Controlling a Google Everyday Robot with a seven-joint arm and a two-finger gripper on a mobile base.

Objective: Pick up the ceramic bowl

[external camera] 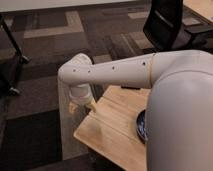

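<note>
The ceramic bowl (141,128) shows only as a dark-blue sliver on the right part of the light wooden table (112,125). The rest of it is hidden behind my thick white arm (175,110). My arm reaches left across the view to a bend (75,70), and the gripper (83,104) hangs down from there over the table's far left corner. The gripper is well to the left of the bowl and apart from it.
A black office chair (167,27) stands on the carpet beyond the table at the upper right. A black stand with a wheeled foot (12,55) is at the left edge. Another wooden surface (202,7) shows in the top right corner.
</note>
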